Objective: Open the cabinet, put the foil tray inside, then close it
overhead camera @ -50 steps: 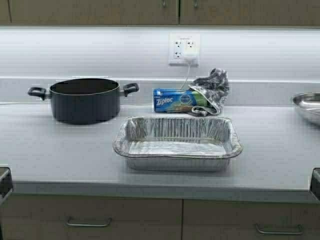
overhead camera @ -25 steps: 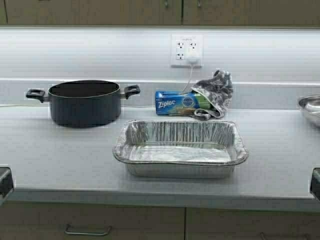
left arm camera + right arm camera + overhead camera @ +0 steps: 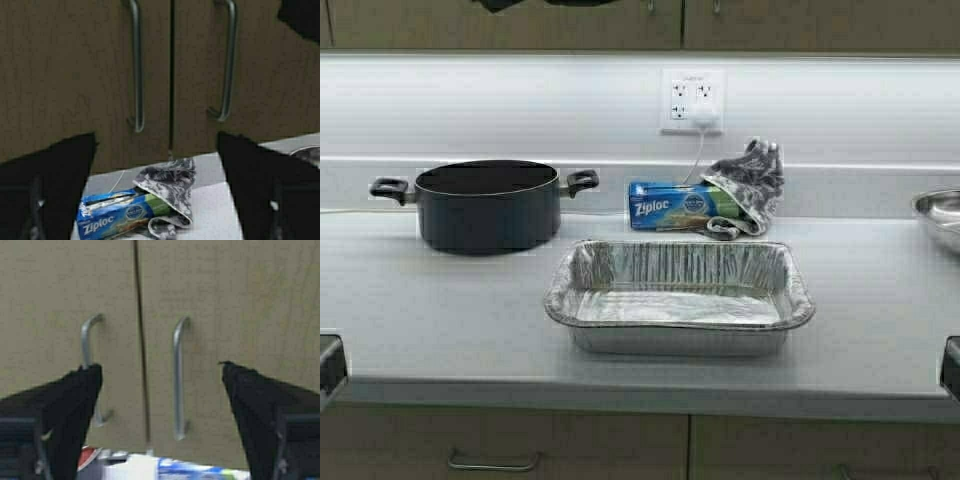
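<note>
**Both pincers raised to the shut cabinet doors**

The cabinet (image 3: 150, 315) is shut, its two bar handles side by side at the centre seam. The right pincer (image 3: 160, 390) hangs spread wide before them; the left pincer (image 3: 157, 165) is likewise open, farther back. This looks like the opening step: next, one pincer must close round a handle and pull. The foil tray (image 3: 680, 296) waits empty on the grey bench (image 3: 430, 300), near a black pot (image 3: 487, 203), Ziploc box (image 3: 680, 203) and oven mitt (image 3: 748, 185).
</note>
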